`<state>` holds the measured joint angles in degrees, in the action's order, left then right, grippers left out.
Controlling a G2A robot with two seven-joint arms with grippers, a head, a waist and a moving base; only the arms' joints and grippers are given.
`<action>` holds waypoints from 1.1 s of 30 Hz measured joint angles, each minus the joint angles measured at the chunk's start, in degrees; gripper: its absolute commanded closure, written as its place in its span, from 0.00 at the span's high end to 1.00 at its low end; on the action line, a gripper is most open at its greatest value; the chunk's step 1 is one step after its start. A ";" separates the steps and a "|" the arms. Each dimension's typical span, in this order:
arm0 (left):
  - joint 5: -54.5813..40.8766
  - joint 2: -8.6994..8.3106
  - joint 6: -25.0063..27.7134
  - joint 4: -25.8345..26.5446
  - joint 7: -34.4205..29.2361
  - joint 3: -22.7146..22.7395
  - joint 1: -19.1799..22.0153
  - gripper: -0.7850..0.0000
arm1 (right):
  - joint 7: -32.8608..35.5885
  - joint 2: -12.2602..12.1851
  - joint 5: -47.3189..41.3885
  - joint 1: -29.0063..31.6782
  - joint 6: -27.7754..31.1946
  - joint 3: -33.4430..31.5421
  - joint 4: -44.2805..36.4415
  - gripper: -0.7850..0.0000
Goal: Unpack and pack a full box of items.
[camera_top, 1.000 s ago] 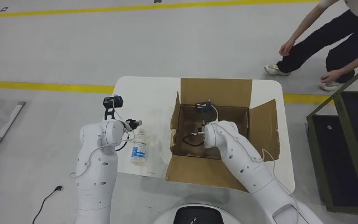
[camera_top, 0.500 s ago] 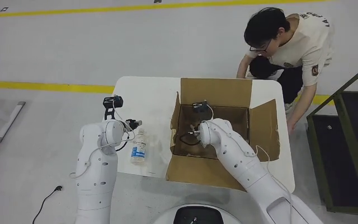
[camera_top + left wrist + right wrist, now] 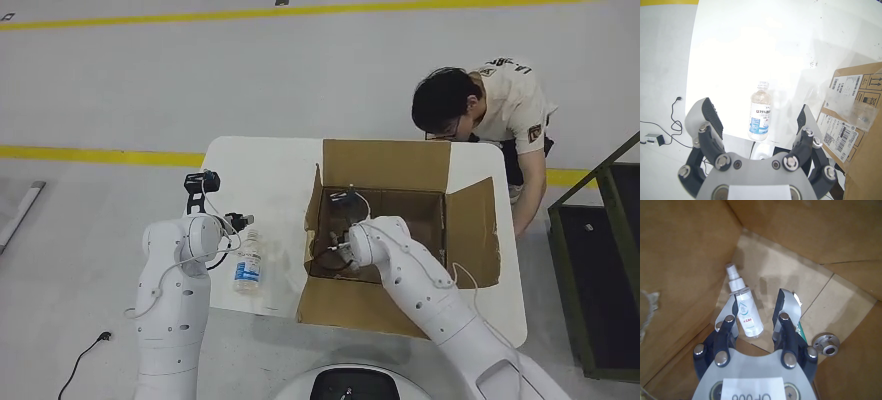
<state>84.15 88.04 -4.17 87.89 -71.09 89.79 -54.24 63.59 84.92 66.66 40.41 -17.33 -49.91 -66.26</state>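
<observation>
Box (image 3: 385, 160) stands open on the white desk (image 3: 260, 165), brown flaps splayed — the right end effector (image 3: 758, 296), released, has slid toward its left wall, over a white spray bottle (image 3: 745, 309) lying inside. Left end effector (image 3: 755, 103) stays released above a clear bottle (image 3: 760, 115).

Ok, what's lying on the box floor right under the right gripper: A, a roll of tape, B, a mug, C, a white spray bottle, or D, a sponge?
C: the right wrist view shows a white spray bottle lying on the floor of the box, beneath the open right gripper.
</observation>
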 measured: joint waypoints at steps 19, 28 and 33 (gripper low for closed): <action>0.00 0.00 0.00 0.00 0.00 0.00 0.00 1.00 | -0.78 2.62 -1.35 -1.88 2.47 3.08 8.78 0.75; 0.00 0.00 0.00 0.00 0.00 0.00 0.00 1.00 | -2.42 4.01 -2.98 -3.57 3.22 3.68 14.13 0.63; 0.00 0.00 0.00 0.00 0.00 0.00 0.00 1.00 | -3.24 4.68 -3.73 -4.15 3.42 3.85 16.50 0.58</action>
<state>84.15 88.04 -4.17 87.89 -71.09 89.79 -54.24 60.36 89.60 62.93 36.26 -13.91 -46.06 -49.76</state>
